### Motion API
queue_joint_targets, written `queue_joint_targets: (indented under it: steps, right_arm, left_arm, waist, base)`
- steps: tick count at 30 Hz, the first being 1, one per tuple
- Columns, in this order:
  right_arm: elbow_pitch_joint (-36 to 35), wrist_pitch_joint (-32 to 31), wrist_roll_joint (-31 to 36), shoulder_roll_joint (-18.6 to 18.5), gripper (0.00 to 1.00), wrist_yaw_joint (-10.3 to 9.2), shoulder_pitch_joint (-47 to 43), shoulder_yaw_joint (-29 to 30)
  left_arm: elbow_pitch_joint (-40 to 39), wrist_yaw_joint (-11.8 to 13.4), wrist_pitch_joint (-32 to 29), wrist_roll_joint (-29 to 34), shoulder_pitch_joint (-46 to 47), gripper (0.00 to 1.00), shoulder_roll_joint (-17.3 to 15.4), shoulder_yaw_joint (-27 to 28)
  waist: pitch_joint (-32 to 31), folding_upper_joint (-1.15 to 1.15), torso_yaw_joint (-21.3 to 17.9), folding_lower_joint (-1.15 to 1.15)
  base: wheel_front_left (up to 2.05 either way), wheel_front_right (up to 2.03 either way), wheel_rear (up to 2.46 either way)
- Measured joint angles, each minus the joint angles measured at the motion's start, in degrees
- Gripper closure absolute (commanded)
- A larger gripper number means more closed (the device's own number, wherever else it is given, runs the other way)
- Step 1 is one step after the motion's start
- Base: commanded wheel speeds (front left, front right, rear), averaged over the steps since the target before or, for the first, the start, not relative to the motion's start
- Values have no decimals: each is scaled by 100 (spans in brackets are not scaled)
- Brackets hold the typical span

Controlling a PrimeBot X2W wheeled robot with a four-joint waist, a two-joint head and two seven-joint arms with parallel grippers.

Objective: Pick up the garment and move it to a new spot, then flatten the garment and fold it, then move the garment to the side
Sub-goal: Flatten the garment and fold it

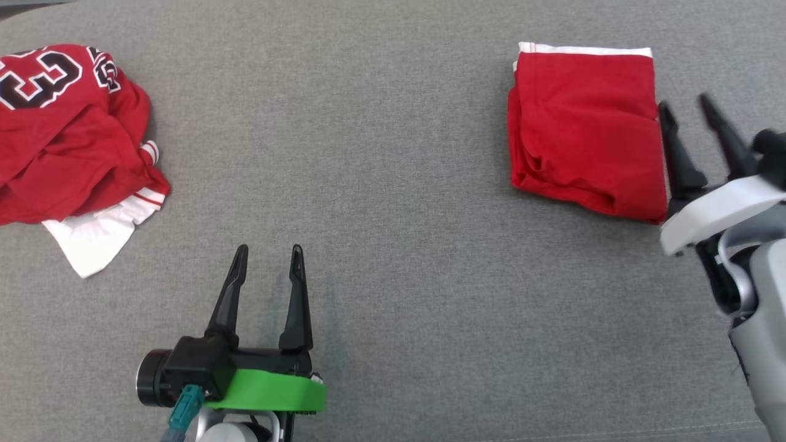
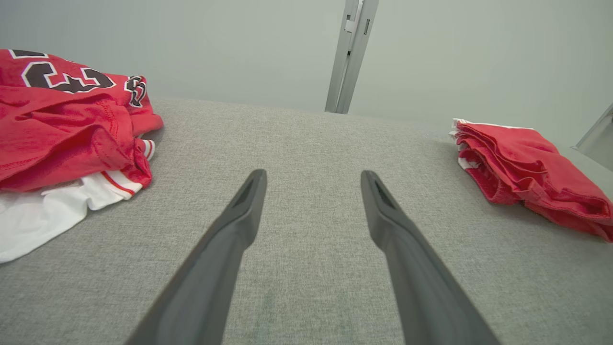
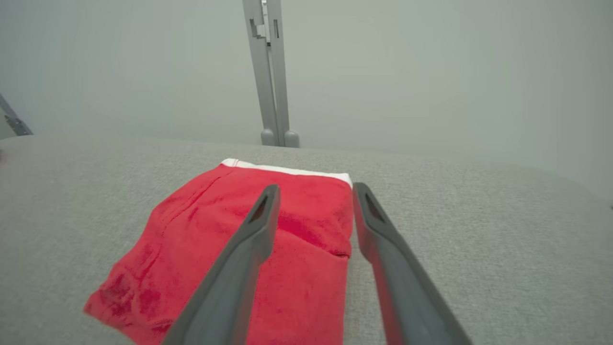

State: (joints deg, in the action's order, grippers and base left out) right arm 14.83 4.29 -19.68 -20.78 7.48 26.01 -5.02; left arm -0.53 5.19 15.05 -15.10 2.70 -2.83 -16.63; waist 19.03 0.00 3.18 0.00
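Observation:
The folded red garment (image 1: 583,129) with a white band lies flat on the grey surface at the right; it is also the red garment (image 2: 531,172) at the left wrist view's right edge and the red garment (image 3: 201,258) under my right fingers. My right gripper (image 1: 684,109) hovers at its right edge, open, nothing between the fingers (image 3: 249,239). My left gripper (image 1: 269,248) stands open over bare fabric near the front, holding nothing, with its fingers (image 2: 239,225) spread apart.
A crumpled red jersey (image 1: 67,129) with black and white numbers and a white piece beneath lies at the far left, also the jersey (image 2: 67,124) in the left wrist view. A grey metal post (image 3: 270,72) rises behind the grey surface (image 1: 381,184).

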Motion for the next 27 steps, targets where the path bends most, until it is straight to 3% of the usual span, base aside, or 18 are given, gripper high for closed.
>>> queue_joint_targets:
  steps: [1, 8, 14, 21, 22, 23, 24, 25, 27]
  right_arm:
    - [135, -8, 142, -13, 100, 3, 2, -118]
    - [1054, 166, 416, 143, 100, 4, 314, -948]
    - [1567, 346, 253, 431, 100, 4, 433, -1858]
    - [1519, 738, 59, 421, 100, 5, 295, -2172]
    - [1439, 797, 45, 416, 73, 5, 226, -2116]
    - [1365, 837, 45, 412, 52, 5, 148, -2042]
    - [1269, 883, 45, 402, 21, 5, 27, -1929]
    - [1157, 913, 45, 391, 0, 5, -115, -1777]
    - [936, 979, 44, 376, 0, 4, -425, -1424]
  left_arm:
    - [4, -11, 0, 0, 8, 0, 0, -7]
    - [65, -15, 0, 0, 55, 0, 0, -22]
    - [94, 13, 0, -59, 47, 0, 0, -2]
    - [112, 44, 0, -99, -92, 0, 0, 165]
    - [126, 44, 0, -99, -145, 0, 0, 199]
    - [140, 44, -1, -99, -191, 0, 0, 232]
    - [158, 43, 0, -98, -252, 0, 0, 276]
    - [167, 40, 0, -98, -313, 0, 0, 331]
    - [190, 31, -1, -84, -412, 0, 0, 404]
  waist:
    - [25, 0, 17, 0]
    - [131, 0, 199, 0]
    - [20, 0, 319, 0]
    - [-328, 0, 312, 0]
    - [-395, 0, 299, 0]
    - [-452, 0, 287, 0]
    - [-532, 0, 271, 0]
    - [-615, 0, 254, 0]
    - [-774, 0, 224, 0]
  base:
    - [0, 0, 0]
    - [0, 0, 0]
    - [0, 0, 0]
    - [0, 0, 0]
    - [0, 0, 0]
    - [0, 0, 0]
    - [0, 0, 0]
    - [0, 0, 0]
    - [0, 0, 0]
